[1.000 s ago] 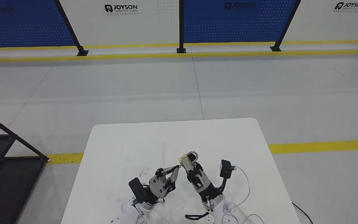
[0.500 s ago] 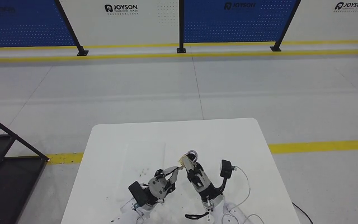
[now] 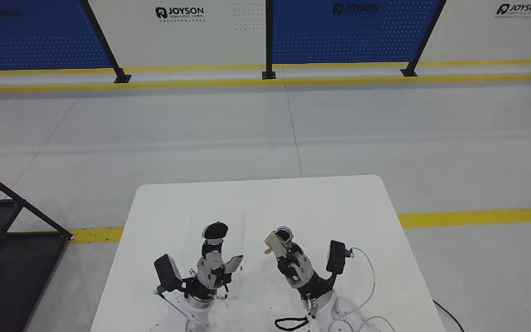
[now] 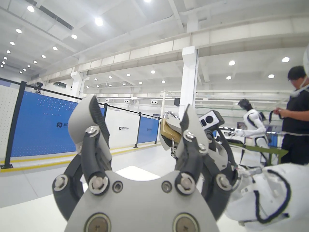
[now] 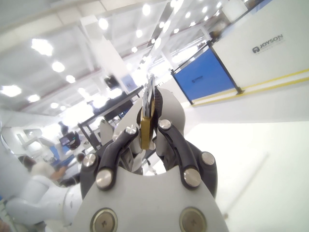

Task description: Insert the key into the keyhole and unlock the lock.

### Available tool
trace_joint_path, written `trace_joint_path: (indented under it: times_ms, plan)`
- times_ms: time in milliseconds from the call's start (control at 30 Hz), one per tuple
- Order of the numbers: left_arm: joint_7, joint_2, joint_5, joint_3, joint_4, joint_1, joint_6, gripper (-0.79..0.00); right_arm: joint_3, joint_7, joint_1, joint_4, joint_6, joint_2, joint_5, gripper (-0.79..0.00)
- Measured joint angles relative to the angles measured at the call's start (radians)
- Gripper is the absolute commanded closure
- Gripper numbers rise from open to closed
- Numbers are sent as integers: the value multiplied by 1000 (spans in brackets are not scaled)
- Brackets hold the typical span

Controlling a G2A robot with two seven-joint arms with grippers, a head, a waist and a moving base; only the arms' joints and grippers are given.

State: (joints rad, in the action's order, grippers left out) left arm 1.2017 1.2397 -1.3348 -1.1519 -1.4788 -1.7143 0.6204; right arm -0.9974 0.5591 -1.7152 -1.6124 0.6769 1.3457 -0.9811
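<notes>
- The left gripper (image 4: pixel 141 107) hovers over the surface (image 3: pixel 332 207), fingers spread wide with nothing between them.
- At its 3 o'clock, near but not touching, is the lock (image 5: pixel 145 131). Its brass body is pinched tight between the fingers of the right gripper (image 5: pixel 150 102), shackle pointing away from the wrist, held up off the surface.
- A small metal piece (image 4: pixel 172 147) dangles under the lock body. Whether that's the key, I can't tell.
- The danger, as I read it: the left fingers hold no key, so a hurried grab could knock the lock. That narrow pinch may also let it swivel or slip once twisting starts.
</notes>
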Motion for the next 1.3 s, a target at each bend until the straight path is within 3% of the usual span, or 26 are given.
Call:
trace_joint_path:
  times_ms: [333,467,600,733,967,1300]
  plan:
    - [-261,-45,293,-133,-89,-77,259,-785,61,164,47,80,8,-1,-281,0]
    - [-330,-56,337,-171,-92,-96,328,-785,74,205,54,99,-24,4,-266,0]
    - [-388,-57,357,-160,-68,-97,386,-785,96,213,64,103,-59,15,-174,0]
    - [-399,-54,353,-147,-23,-87,386,-785,101,207,70,105,-61,17,-149,0]
    - [-399,-54,354,-147,-25,-87,386,-785,100,207,69,103,-61,17,-148,0]
    - [-412,-48,278,-104,-25,-76,385,-785,146,242,80,75,-64,38,22,0]
